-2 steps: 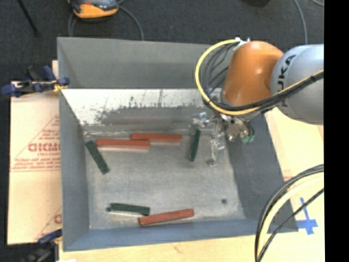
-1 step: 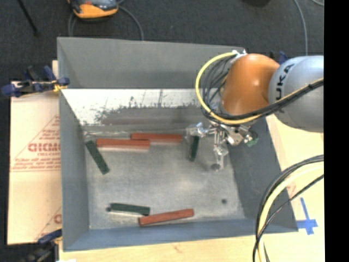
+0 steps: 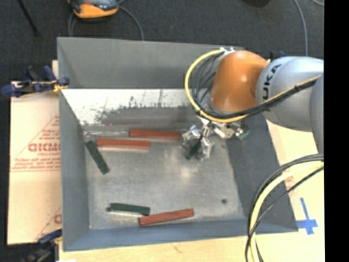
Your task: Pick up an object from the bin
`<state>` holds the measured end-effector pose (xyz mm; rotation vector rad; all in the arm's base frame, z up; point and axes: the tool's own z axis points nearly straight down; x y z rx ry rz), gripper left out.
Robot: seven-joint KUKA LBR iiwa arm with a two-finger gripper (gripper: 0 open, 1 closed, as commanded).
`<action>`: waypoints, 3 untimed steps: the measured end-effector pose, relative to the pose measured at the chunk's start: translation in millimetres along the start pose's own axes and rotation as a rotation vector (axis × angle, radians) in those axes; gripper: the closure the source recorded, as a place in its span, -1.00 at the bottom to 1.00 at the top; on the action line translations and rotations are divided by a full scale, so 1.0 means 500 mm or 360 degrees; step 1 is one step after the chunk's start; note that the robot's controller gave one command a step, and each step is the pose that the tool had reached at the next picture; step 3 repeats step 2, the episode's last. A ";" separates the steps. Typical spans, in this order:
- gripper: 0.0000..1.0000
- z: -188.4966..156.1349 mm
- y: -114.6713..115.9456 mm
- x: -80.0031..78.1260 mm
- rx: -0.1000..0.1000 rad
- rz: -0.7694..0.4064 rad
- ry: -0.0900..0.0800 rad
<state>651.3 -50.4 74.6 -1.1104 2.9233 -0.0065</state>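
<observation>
Grey metal bin [image 3: 136, 64], scuffed floor | jaws over small dark green piece [image 3: 191, 153] near back wall, right of middle, by red-brown bar [image 3: 154, 135] | you could not tell jaw opening | piece likely stiff, light: pinch its narrow sides.

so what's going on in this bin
A robot arm reaches in from the right, its hand down in the upper middle of the bin, just past the right end of a red-brown stick. There is something small and dark at the hand; whether it is gripped I cannot tell. A tilted dark green stick lies at the left, and two more sticks near the front.
</observation>
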 end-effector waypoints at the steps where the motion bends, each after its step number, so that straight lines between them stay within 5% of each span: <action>1: 1.00 0.000 0.000 0.000 -0.0001 0.0001 0.0000; 2: 1.00 -0.291 0.019 -0.006 -0.0008 -0.0080 0.0009; 3: 1.00 -0.291 0.019 -0.006 -0.0008 -0.0080 0.0009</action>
